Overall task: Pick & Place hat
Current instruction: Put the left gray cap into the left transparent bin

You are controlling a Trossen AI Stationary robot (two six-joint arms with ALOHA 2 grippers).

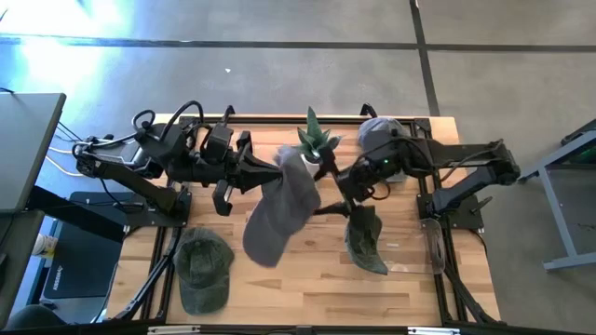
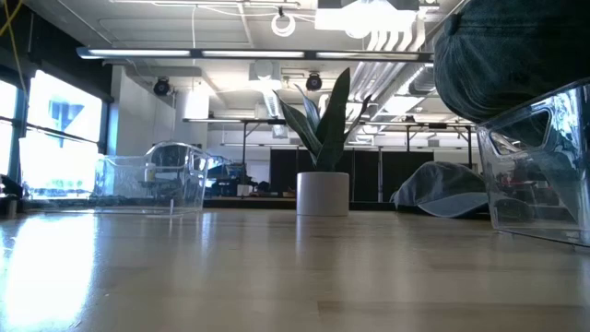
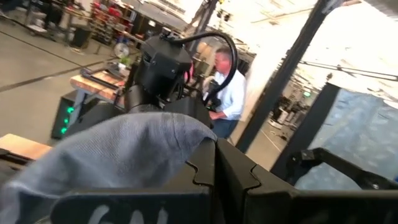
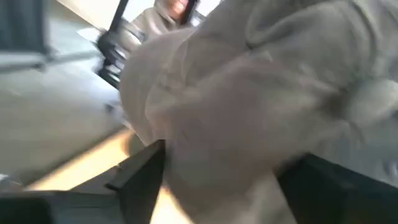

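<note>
Grey hat (image 1: 282, 209) clamped by left gripper (image 1: 276, 174), right gripper (image 1: 328, 182) closing on it, fingertips hidden in cloth.

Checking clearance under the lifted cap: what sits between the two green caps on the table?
In the high view, the gray cap hangs between the left green cap and right green cap.

text on table: none legible
text on hats: none legible
left wrist gripper (image 3: 214, 186) face: pale marks on the dark front plate, cannot be read as letters
box (image 1: 58, 270) off table's left edge: small white print, too small to read
room signs in low view: none legible
</note>
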